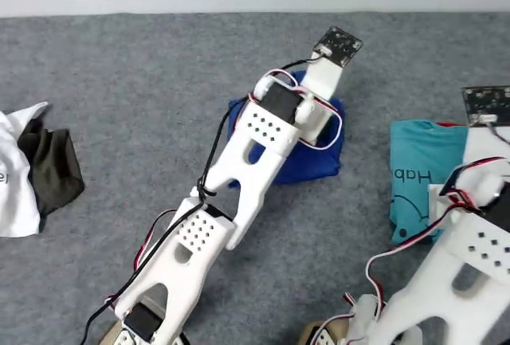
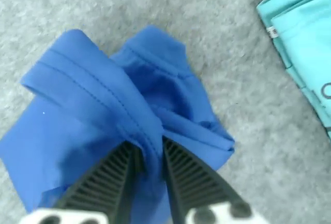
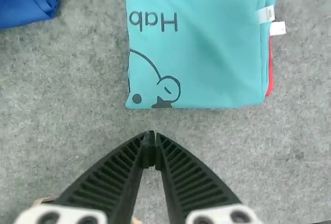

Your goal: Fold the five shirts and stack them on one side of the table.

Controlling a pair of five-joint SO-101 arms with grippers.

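The left claw (image 2: 150,149) is clenched on the blue shirt (image 2: 77,125): its two fingers pinch a raised ridge of the cloth between their tips. The rest of this shirt spreads out from the tips onto the grey table (image 1: 143,82), crumpled and only loosely gathered, with a stitched hem running away from the claw. Beyond the blue shirt, seen from this claw, lies a corner of the teal shirt (image 2: 305,43), apart from the blue one with bare table between them. The right claw (image 3: 149,141) is closed too, but it grasps nothing; its fingertips meet each other above the table. Just ahead of these tips, not touching them, the teal shirt is folded into a neat rectangle with a dark print on top. A thin red edge (image 3: 270,74) shows under its side, so it seems to lie on another piece. Well away from both claws, on the outer side of the left arm, a white shirt (image 1: 16,178) and a dark shirt (image 1: 52,166) lie unfolded, touching each other.
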